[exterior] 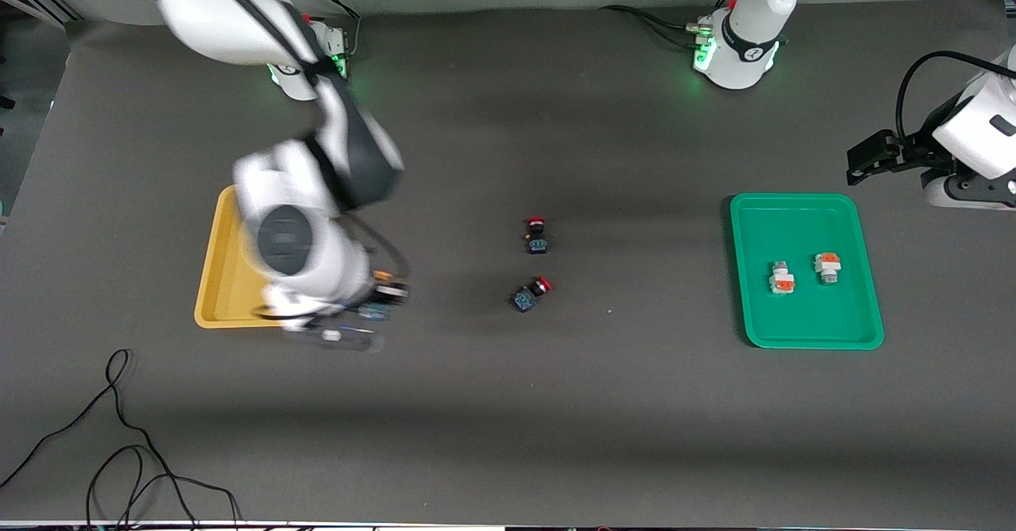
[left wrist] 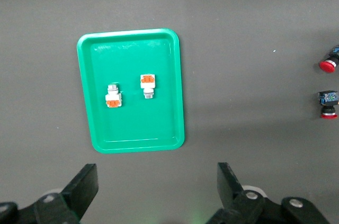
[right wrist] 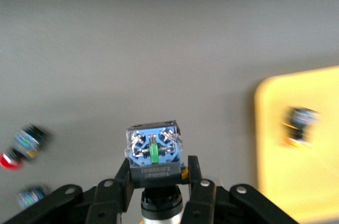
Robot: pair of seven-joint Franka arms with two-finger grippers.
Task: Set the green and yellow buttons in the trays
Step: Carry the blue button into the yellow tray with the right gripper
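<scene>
So, front view first: I'd say we're most of the way done. The green tray (exterior: 806,332) at my left arm's end of the table already has both white-and-orange buttons in it, one (exterior: 782,278) just beside the other (exterior: 828,267), apart but close. The yellow tray (exterior: 216,277) at the right arm's end is mostly hidden under my right arm, so I can't read its contents from here. My right gripper (exterior: 357,321) is up in the air just past the tray's corner, over bare table, blurry with motion. Two red-capped switches (exterior: 537,235) (exterior: 531,294) sit mid-table; those aren't mine to move. My left gripper (exterior: 873,156) is parked up by the green tray's corner, waiting.

Left wrist view: left gripper (left wrist: 156,195) has its fingers spread wide with nothing between them, looking down on the green tray (left wrist: 100,144) with its two buttons (left wrist: 113,97) (left wrist: 148,84).

Right wrist view: right gripper (right wrist: 159,187) is clamped on a blue-and-black button (right wrist: 153,152), blue body up, cap down between the fingers. The yellow tray (right wrist: 270,144) shows one button (right wrist: 298,126) already lying inside.

My guess is this held one is the last, and it just needs dropping in the yellow tray.
</scene>
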